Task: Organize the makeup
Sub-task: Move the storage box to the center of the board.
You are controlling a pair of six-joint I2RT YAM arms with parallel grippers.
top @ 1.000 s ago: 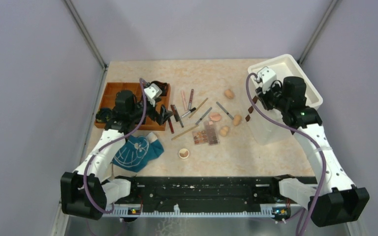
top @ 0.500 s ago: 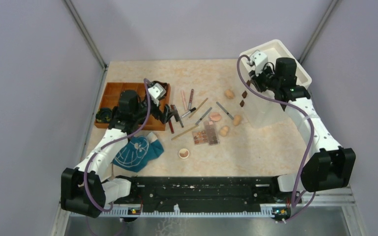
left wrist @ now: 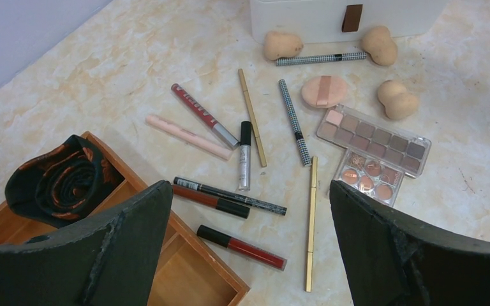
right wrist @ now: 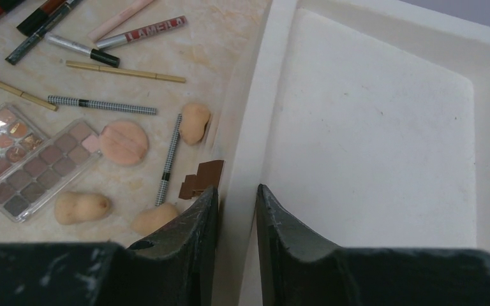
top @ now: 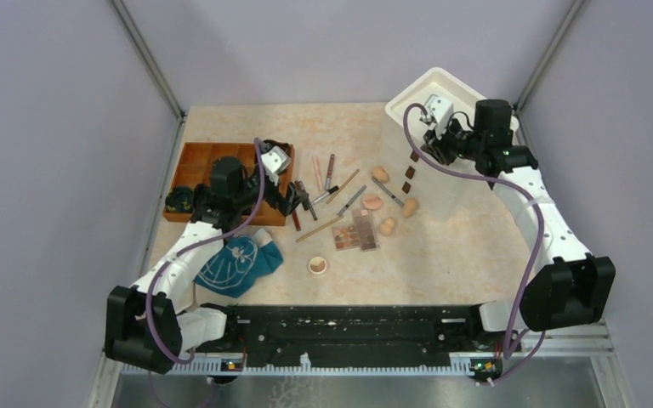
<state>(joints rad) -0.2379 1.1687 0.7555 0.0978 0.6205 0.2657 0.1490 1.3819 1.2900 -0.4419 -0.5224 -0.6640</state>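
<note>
Pinching the wall of the white bin (right wrist: 370, 127), the right gripper (right wrist: 236, 192) could shove the sponges (right wrist: 195, 122) if it dragged. The left gripper (left wrist: 249, 188) hung wide open above makeup (left wrist: 293, 121) scattered beside the wooden tray (left wrist: 185, 273).

Count: 10 slim pencils and tubes (left wrist: 293, 122); 3 tan sponges (left wrist: 282, 46) (left wrist: 379, 44) (left wrist: 398, 99); 1 round puff (left wrist: 323, 91); 2 eyeshadow palettes (left wrist: 373, 139) (left wrist: 368, 177); 1 round compact (top: 317, 265); 1 wooden tray (left wrist: 185, 277); 1 white bin (left wrist: 293, 19); 1 teal cloth (top: 236, 265).
</note>
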